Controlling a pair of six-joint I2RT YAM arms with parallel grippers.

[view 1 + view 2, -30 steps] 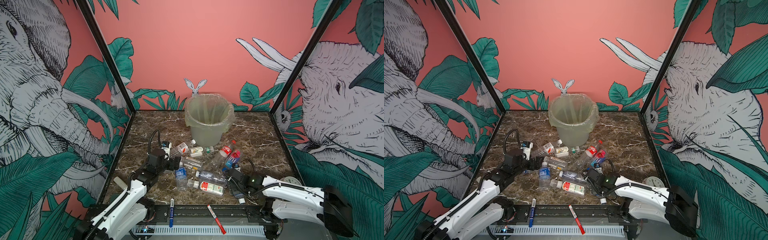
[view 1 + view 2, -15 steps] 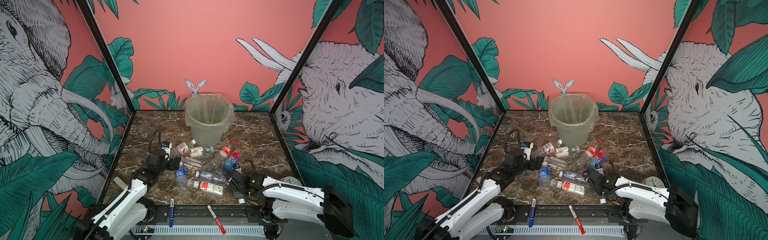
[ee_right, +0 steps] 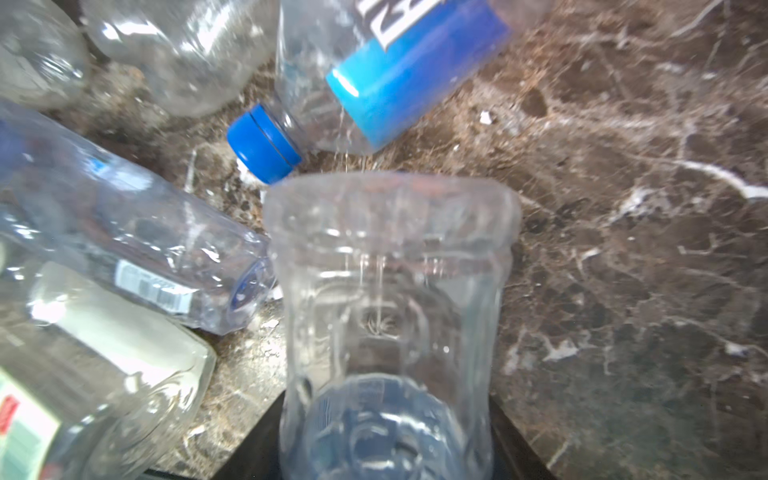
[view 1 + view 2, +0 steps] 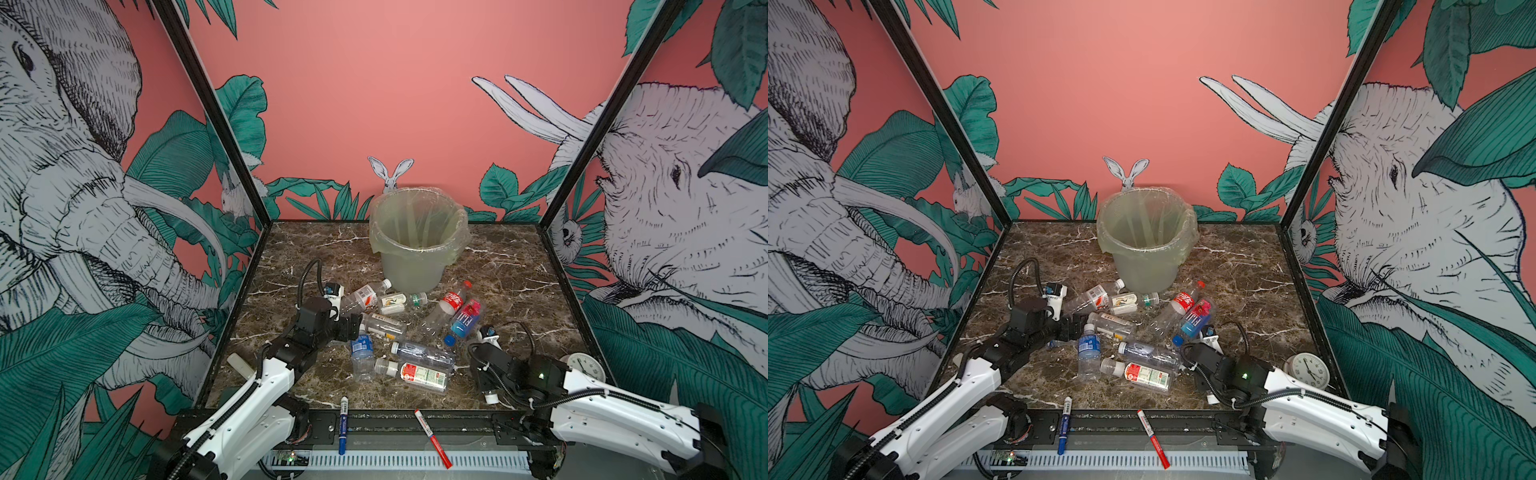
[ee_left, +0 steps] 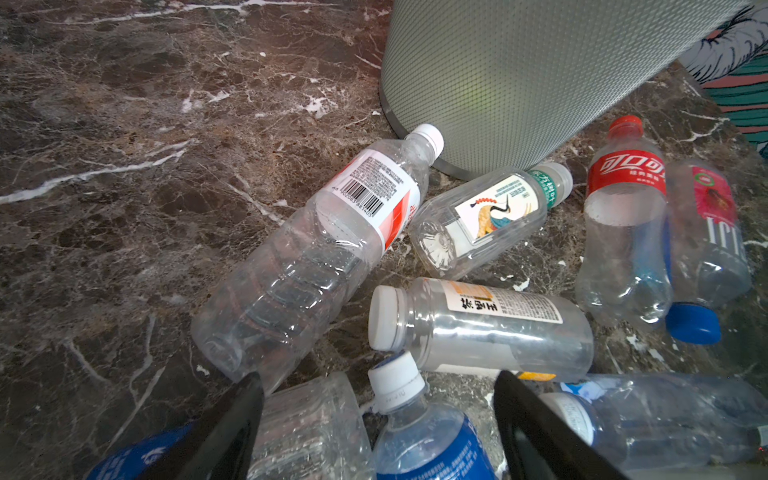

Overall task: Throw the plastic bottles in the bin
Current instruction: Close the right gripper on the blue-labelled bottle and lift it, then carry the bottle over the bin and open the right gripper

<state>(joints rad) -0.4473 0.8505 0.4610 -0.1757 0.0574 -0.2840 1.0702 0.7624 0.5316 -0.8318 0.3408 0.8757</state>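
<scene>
R jaws pinch clear bottle [image 3: 386,291]; L jaws open w/ blue-label bottle [image 5: 415,436] between.

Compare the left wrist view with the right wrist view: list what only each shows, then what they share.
Only the left wrist view: the grey-green bin, the green-necked crane-label bottle, and the open left gripper framing a blue-labelled bottle. Only the right wrist view: the right gripper shut on a clear unlabelled bottle. Both: the blue-capped Fiji bottle and the marble tabletop.
</scene>
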